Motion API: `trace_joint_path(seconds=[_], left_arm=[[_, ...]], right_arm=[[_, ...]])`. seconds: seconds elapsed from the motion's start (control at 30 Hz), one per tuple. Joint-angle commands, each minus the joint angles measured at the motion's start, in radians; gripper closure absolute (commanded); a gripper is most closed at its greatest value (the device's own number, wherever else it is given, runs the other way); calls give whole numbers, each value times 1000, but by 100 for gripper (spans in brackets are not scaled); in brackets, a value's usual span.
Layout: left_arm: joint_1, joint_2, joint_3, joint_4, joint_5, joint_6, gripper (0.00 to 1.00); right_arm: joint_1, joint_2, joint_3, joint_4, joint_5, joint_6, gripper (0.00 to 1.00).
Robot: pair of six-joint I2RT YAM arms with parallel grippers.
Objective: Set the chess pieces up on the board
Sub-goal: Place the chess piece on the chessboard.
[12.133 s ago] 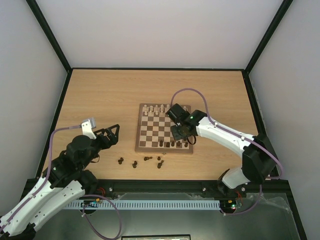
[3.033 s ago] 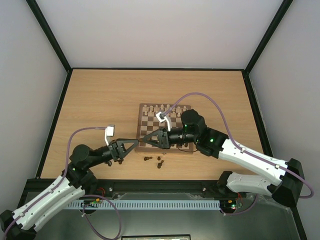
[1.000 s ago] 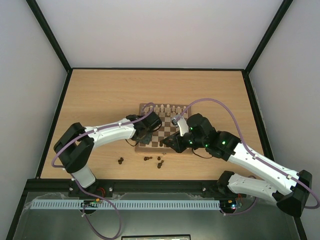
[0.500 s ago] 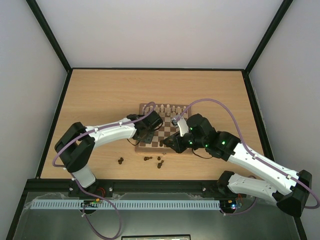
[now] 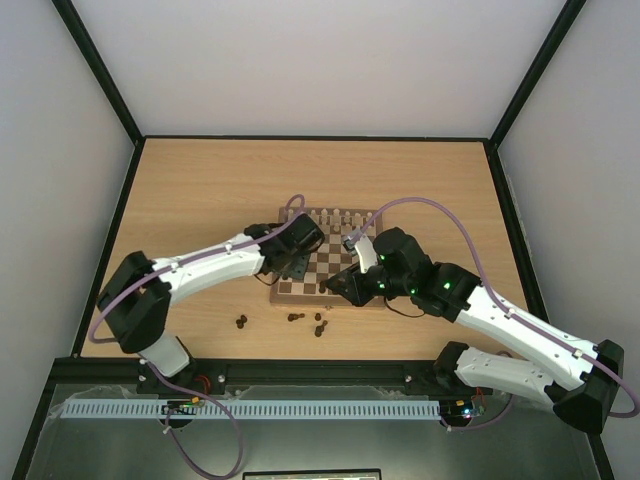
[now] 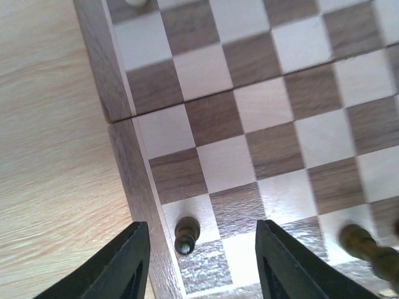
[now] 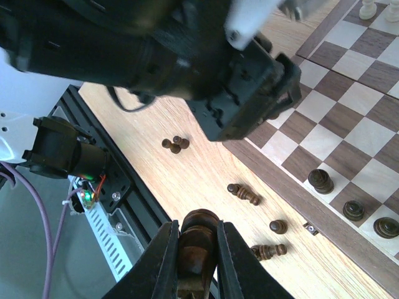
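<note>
Checking the left wrist view first: the left gripper (image 6: 201,225) hangs over the board (image 6: 103,56) at its left border, toward the near end, with its fingers (image 6: 128,261) set well apart. Between them a dark pawn (image 6: 186,235) stands upright in the column of squares against the border, and neither finger touches it. A second dark piece (image 6: 365,246) sits on the board at the lower right of that view, too blurred for me to name. In the right wrist view, the right gripper (image 7: 198,229) is off the board's near edge, above the table (image 7: 206,168), its fingers clamped on a brown piece (image 7: 198,246) whose rounded top shows between them. Below it I note loose chess pieces (image 7: 244,194) on the wood. One lies on its side just off the board's near border, a lying piece (image 7: 269,251) is closer to the table edge, and an upright pawn (image 7: 278,227) stands between those two. A small dark cluster (image 7: 176,144) lies farther to the left, and I cannot tell its count. Three standing pieces (image 7: 320,180) occupy squares in the board's near rows. From overhead, the cream pieces (image 5: 325,215) line the far side of the board. The left arm reaches in from the left and the right arm from the near right. Both grippers are over or beside the near half of the board, close to each other but apart.
</note>
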Motion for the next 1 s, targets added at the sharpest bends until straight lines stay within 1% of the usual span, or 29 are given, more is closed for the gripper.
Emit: trace_joint_path(seconds=[0.0,0.1,0.2,0.23,0.3,0.33,0.47,0.6,0.67,0.8,0.97], left_arm=[[-5,-121,47,-20,-32,-6,46],[1,-230,22,-3,-84,-35,33],[21,-379,-43,49,-101,-66,27],[22,-429,-66,64,-108,-78,22],[24,-519,-106,88,-119,-95,4],[25,-559,-122,94,-127,-105,1],[25,-745,-194,130,-149,-134,1],[25,-878,-229,148,-154,-133,1],[25,-910,-225,141,-150,-124,1],[26,-946,-220,129,-142,-116,1],[26,-982,-229,136,-133,-109,1]], right_arm=[[-3,-6,-1,-37,-7,-17,91],[-3,31,20,-52,-10,-10,91],[-3,94,58,-75,1,9,91],[-3,121,76,-87,12,16,91],[-3,182,114,-112,46,29,91],[-2,214,134,-122,60,33,91],[11,361,230,-186,162,58,91],[54,512,330,-233,253,85,91],[89,592,389,-261,302,96,91],[121,720,484,-292,368,114,91],[147,860,549,-303,413,121,91]])
